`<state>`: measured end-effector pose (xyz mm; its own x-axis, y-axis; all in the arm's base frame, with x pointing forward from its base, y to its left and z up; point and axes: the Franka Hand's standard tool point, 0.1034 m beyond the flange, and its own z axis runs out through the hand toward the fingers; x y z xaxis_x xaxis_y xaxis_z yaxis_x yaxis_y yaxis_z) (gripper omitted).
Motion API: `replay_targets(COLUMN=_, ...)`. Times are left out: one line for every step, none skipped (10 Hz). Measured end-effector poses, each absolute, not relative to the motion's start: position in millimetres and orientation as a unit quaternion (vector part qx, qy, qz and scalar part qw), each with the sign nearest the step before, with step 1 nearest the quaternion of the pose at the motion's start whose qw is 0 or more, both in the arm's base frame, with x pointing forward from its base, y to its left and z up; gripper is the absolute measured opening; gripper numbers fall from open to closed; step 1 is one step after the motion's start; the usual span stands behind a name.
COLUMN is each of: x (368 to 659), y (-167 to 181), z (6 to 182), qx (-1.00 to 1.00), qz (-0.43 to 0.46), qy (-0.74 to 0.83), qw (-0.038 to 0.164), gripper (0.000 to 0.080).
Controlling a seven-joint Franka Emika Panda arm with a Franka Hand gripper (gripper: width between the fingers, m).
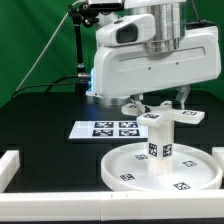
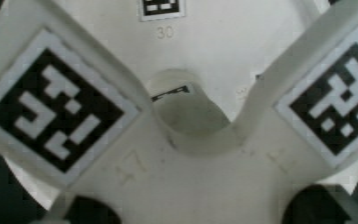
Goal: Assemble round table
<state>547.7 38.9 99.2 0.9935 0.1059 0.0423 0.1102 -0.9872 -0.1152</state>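
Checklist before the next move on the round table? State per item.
1. Short thick white plastic cylinder leg upright on the large rimmed white round disc: ok.
2. White cross-shaped piece with square tags on top of the leg: ok in the exterior view.
3. Cross-shaped piece fully seated on the leg: cannot tell, the joint is hidden.
4. Gripper centred over the cross-shaped piece: ok.
5. Gripper's hold on the cross-shaped piece: ok, the fingers are closed on it.
6. Flat white marker board apart from the disc: ok.
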Motion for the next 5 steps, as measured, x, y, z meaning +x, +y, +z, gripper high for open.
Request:
replay_targets(x=547.7, y=39.1, z=99.2, qx=-0.998, qz=-0.018, qy=-0.015, qw=0.061, gripper=0.0445)
replay_targets(x=548.0, y=39.1, z=99.2, qx=-0.997, qz=-0.016, qy=0.03, qw=0.063, gripper=0.0445)
replay_targets(x=548.0, y=39.1, z=99.0, qx=-0.996, qz=-0.013, qy=0.066, qw=0.064, gripper=0.0445)
replay_targets(x=548.1, y=39.1, z=99.1, qx=-0.993, qz=-0.012, qy=0.098, qw=0.065, gripper=0.0445)
replay_targets(x=548.1, y=39.0, z=99.0, qx=-0.989, qz=-0.009, qy=0.134, qw=0.066, gripper=0.0445)
